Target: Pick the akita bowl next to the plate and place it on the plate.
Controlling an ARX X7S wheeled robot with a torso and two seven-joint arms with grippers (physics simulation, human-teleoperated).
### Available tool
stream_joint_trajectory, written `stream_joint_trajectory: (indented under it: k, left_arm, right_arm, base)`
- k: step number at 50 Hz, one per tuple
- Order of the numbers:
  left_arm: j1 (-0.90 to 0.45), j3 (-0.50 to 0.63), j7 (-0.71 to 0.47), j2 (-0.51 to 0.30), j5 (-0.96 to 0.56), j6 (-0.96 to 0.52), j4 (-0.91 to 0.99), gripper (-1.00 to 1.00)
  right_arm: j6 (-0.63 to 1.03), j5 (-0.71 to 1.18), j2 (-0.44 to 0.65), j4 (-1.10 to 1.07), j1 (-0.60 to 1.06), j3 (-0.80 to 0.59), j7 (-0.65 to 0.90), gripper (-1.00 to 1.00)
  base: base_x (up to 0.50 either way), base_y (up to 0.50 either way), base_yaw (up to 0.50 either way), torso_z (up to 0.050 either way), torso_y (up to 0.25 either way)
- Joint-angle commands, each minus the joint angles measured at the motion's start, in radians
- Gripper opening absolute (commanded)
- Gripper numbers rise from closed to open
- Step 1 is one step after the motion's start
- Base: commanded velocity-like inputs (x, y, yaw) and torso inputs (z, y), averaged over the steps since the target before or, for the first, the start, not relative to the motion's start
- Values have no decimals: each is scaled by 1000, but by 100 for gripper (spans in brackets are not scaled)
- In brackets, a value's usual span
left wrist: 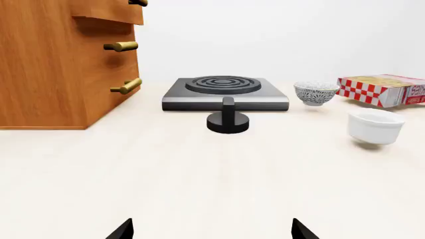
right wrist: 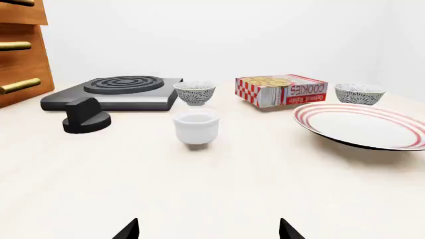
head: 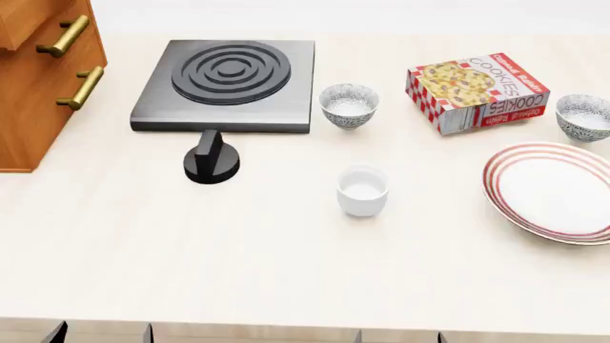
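The plate [head: 558,191], white with red rim stripes, lies at the table's right side and also shows in the right wrist view [right wrist: 362,125]. Just behind it stands the akita bowl [head: 583,116] [right wrist: 359,94], grey-speckled and upright, right of the cookie box. A second bowl [head: 349,105] [left wrist: 316,92] [right wrist: 195,93] of the same kind sits beside the stove. My left gripper [left wrist: 212,231] [head: 102,334] and right gripper [right wrist: 208,231] [head: 398,337] hang open and empty at the table's near edge, far from both bowls.
A plain white cup [head: 363,190] stands mid-table. The cookie box [head: 476,91] lies between the two bowls. A black stove [head: 228,84] with a loose knob [head: 211,159] sits at the back left, next to a wooden cabinet [head: 38,78].
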State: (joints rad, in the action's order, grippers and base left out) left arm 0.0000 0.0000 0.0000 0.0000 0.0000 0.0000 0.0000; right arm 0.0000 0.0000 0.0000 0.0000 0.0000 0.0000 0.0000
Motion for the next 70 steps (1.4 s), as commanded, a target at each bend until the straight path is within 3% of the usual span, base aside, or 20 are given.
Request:
stream_joint_trajectory:
  k: [1, 19, 28, 42, 52, 57, 58, 70]
  left_arm:
    - [-1, 17, -17, -15, -21, 5, -6, 100]
    - [14, 76, -39, -78, -72, 2, 56, 100]
    - [-36, -26, -49, -113, -273, -254, 252, 100]
    - [-163, -248, -145, -223, -452, -474, 343, 100]
    - [-174, -327, -142, -250, -459, -423, 264, 100]
    - [-159, -326, -84, -233, -430, -299, 159, 100]
    - [-167, -327, -122, -230, -410, -322, 135, 100]
    - [-162, -319, -101, -232, -435, -317, 152, 100]
  right_arm:
    - [1, 19, 15, -3, -1, -18, 19, 100]
    - [18, 52, 62, -25, -8, -72, 72, 100]
    - [137, 95, 84, -186, -29, -85, 71, 100]
    - [379, 289, 122, -558, 20, -64, 53, 100]
    - [560, 452, 136, -747, 137, -18, 93, 100]
    - [546, 483, 135, -739, 171, 19, 100, 100]
    - [543, 479, 137, -739, 168, 22, 104, 100]
    - [523, 497, 136, -698, 158, 28, 115, 100]
  base:
    - [0, 0, 0, 0, 0]
    - [0, 0, 0, 0, 0]
    - [0, 0, 0, 0, 0]
    - [0, 0, 0, 0, 0]
    - [0, 0, 0, 0, 0]
    - [0, 0, 0, 0, 0]
    - [0, 0, 0, 0, 0]
    - [0, -201, 0, 0, 0]
